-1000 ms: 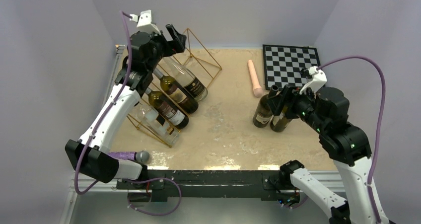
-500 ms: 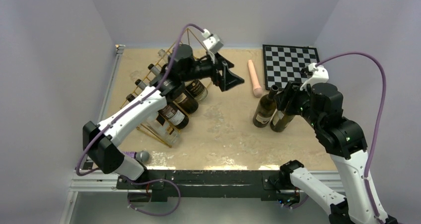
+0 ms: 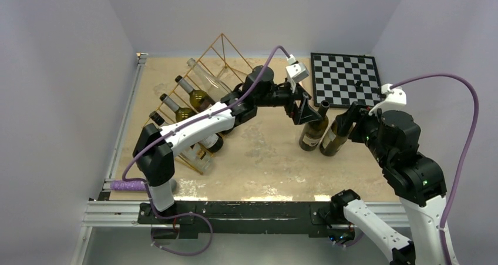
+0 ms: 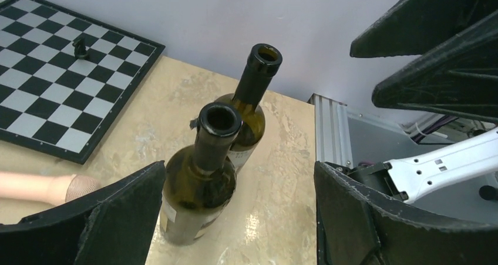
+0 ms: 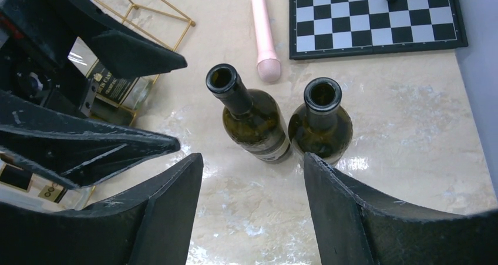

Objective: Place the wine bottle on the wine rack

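Two dark green wine bottles stand upright and open right of the table's middle: one on the left [image 3: 313, 131] [image 4: 198, 190] [image 5: 253, 121] and one on the right [image 3: 335, 137] [image 4: 251, 113] [image 5: 323, 124]. The gold wire wine rack [image 3: 218, 49] stands at the back left with several bottles [image 3: 202, 100] lying in its slots. My left gripper [image 3: 304, 110] [image 4: 238, 218] is open and empty, just left of the left bottle's neck. My right gripper [image 3: 356, 120] [image 5: 252, 212] is open and empty, near the right bottle's neck, with both bottles ahead of its fingers.
A black-and-white chessboard [image 3: 343, 77] [image 5: 376, 18] with one dark piece [image 3: 358, 84] lies at the back right. A pink cylinder [image 5: 264, 36] lies between rack and board. A purple-handled object [image 3: 126, 184] lies at the near left edge.
My left arm has swung from the rack at the back left across to the upright bottles. My right gripper has drawn back a little to the right.
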Controlling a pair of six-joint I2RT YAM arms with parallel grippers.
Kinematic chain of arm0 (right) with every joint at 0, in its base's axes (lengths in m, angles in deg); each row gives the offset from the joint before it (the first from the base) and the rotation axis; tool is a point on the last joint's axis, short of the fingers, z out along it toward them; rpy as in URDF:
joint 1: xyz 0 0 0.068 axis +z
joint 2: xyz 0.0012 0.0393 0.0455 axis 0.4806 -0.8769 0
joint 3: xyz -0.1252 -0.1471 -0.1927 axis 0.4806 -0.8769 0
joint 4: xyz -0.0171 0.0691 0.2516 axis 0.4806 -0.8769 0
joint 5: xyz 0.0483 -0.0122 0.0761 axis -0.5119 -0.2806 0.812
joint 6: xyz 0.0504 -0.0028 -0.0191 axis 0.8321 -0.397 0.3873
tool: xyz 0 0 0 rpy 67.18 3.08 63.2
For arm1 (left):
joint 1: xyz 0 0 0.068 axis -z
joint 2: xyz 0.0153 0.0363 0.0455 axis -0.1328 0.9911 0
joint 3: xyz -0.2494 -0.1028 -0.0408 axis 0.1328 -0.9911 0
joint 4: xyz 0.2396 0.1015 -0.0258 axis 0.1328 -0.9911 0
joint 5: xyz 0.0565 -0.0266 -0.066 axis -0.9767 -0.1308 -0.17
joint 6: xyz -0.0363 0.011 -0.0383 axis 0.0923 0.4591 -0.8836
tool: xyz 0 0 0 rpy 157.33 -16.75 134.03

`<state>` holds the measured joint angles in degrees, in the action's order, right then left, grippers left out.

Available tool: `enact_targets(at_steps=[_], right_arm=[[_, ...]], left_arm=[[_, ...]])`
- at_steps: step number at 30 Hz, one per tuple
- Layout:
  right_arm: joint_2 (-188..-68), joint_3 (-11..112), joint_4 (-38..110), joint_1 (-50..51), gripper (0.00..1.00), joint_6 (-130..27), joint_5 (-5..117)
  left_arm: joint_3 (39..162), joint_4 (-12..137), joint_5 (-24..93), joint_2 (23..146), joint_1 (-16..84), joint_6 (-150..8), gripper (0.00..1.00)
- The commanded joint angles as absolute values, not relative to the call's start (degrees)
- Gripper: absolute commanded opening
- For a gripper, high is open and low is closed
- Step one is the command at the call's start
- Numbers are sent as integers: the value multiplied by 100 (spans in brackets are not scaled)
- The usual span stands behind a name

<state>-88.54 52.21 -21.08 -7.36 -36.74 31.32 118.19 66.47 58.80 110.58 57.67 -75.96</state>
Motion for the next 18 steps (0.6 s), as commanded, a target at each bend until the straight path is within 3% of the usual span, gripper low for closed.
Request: enact_targets(at_steps=[1, 12, 18], right_arm=[[-8731, 5150, -2167, -748, 68, -3624, 2925], [-8502, 5046, -2060, -750, 70, -3695, 3211], [-8388, 5051, -2020, -752, 71, -3716, 3284]], left_arm=[[12263, 7014, 5394, 11323, 5930, -7175, 99], [12815, 6800, 5121, 11973, 6104, -6758, 97], [12566, 7325, 5549, 12127, 6122, -6806, 85]])
